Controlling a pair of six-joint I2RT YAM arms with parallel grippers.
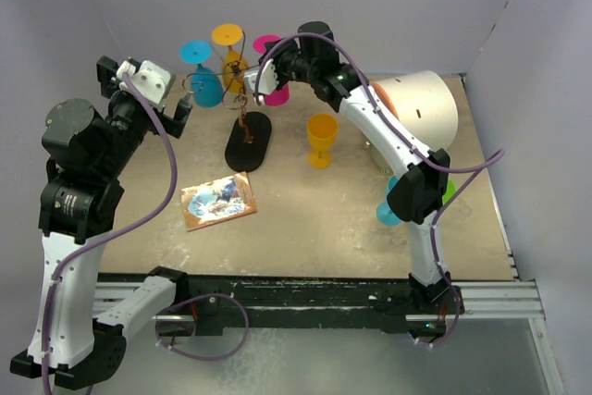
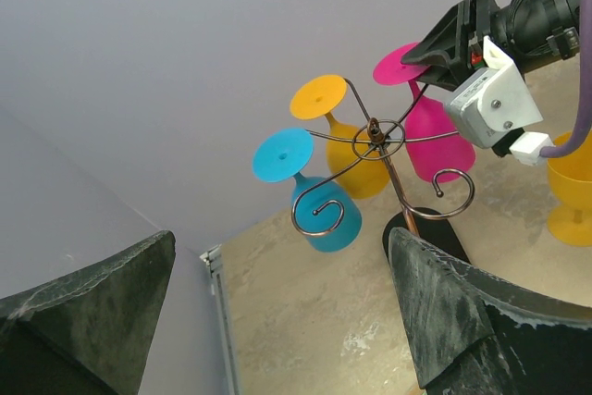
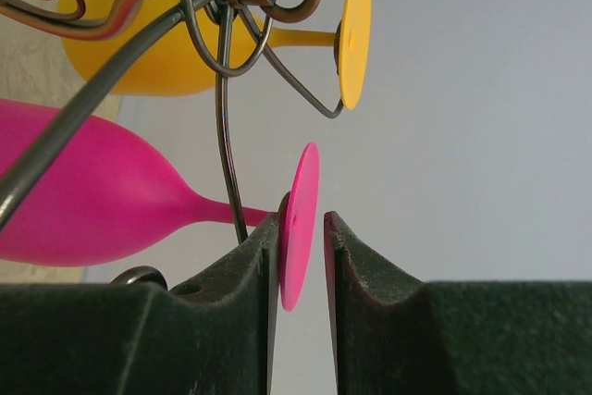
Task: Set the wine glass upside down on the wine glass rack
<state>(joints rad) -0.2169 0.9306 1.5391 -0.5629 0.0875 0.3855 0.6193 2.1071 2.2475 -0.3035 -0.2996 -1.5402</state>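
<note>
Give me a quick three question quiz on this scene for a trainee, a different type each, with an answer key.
1. True or false: the left pincer grips a glass.
2. How many glasses hang upside down on the wine glass rack? A: two. B: three. C: four.
3. Fill in: the right pincer straddles the foot of the ___ glass.
Key: 1 false, it is open and empty. 2 B. 3 pink; the pink glass hangs by its stem.
</note>
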